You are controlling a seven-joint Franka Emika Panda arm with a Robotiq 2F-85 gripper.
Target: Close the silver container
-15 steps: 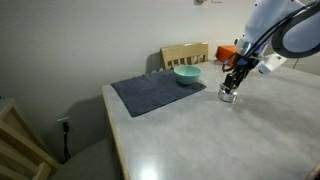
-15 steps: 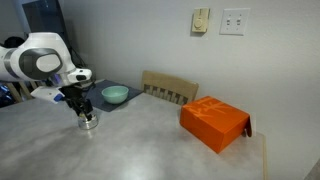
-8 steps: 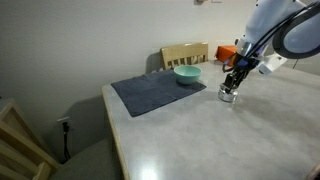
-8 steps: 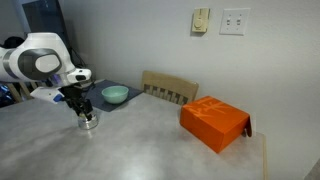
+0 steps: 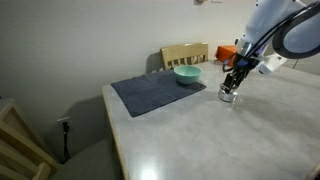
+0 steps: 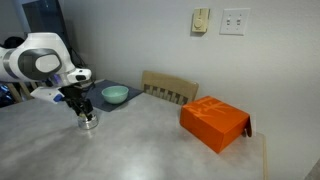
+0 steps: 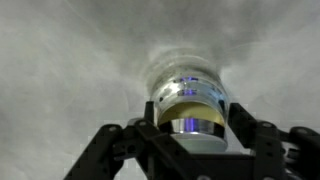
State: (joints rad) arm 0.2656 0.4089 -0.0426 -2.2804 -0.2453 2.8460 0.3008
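Note:
The silver container stands on the grey table, near the dark mat; it also shows in an exterior view. My gripper comes down on it from above. In the wrist view the gripper is open around the round silver lid. The lid rests on the tin's body. A yellowish gap shows between lid and body, so the lid sits tilted or slightly raised. The fingers flank the lid on both sides.
A teal bowl sits on a dark mat beside the tin. An orange box stands further along the table. A wooden chair stands behind the table, against the wall.

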